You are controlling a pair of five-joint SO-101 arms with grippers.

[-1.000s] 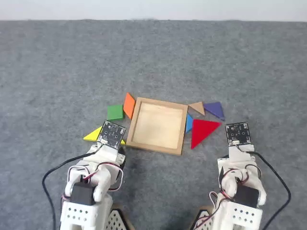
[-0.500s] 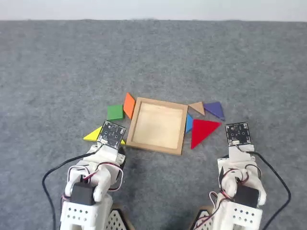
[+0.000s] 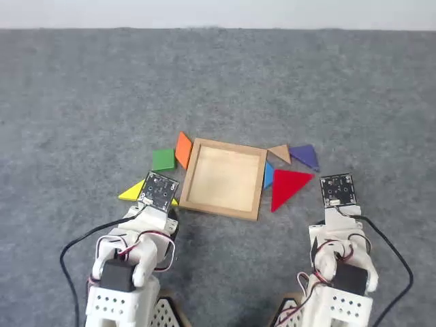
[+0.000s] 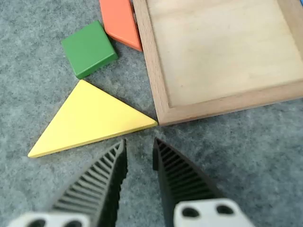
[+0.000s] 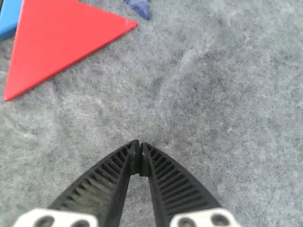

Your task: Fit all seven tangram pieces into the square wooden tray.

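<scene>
The square wooden tray (image 3: 223,210) lies empty mid-table. At its left are an orange parallelogram (image 3: 183,150), a green square (image 3: 163,159) and a yellow triangle (image 3: 131,191). To its right lie a blue piece (image 3: 268,175), a red triangle (image 3: 287,187), a tan triangle (image 3: 280,153) and a purple triangle (image 3: 304,156). My left gripper (image 4: 140,142) is slightly open and holds nothing, just short of the yellow triangle's (image 4: 90,120) tip and the tray's corner (image 4: 163,116). My right gripper (image 5: 140,144) is shut on nothing over bare carpet, short of the red triangle (image 5: 57,42).
Grey carpet covers the table, with wide free room beyond the tray and to both sides. The left arm (image 3: 159,191) and right arm (image 3: 338,190) stand at the near edge. The green square (image 4: 89,48) and orange parallelogram (image 4: 120,21) lie by the tray's rim.
</scene>
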